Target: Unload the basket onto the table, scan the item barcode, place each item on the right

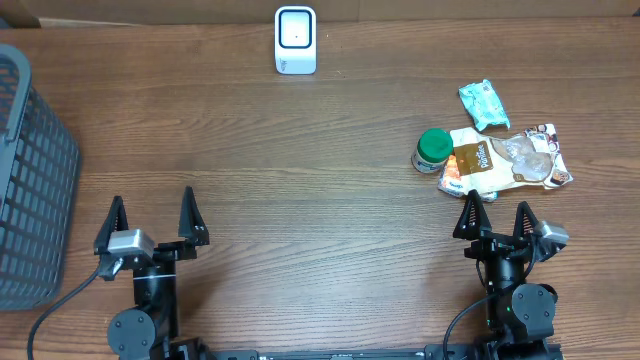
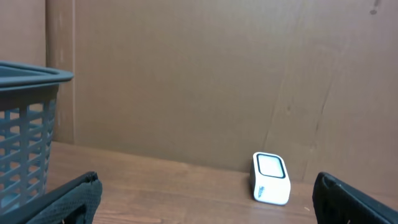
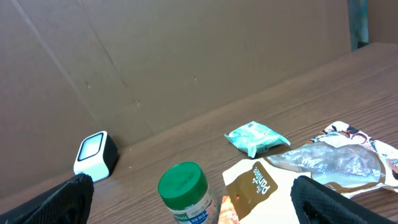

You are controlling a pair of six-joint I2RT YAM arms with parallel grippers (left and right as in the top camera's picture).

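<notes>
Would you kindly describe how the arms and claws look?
Both arms are black with round joints. The left claw and right claw each have two black pointed fingers and a silver-grey block. A thin black cable leaves the left arm.

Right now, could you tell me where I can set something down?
Bare tabletop spans the middle, between the grey basket, the white scanner and the green-capped bottle. It is crowded at right: bottle, snack bag, teal packet.

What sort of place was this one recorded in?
Probably a mock shop checkout on a wooden table, not a real store: a white barcode scanner, a grey basket, and groceries, a green-lidded jar and a snack bag, with a cardboard wall behind.
</notes>
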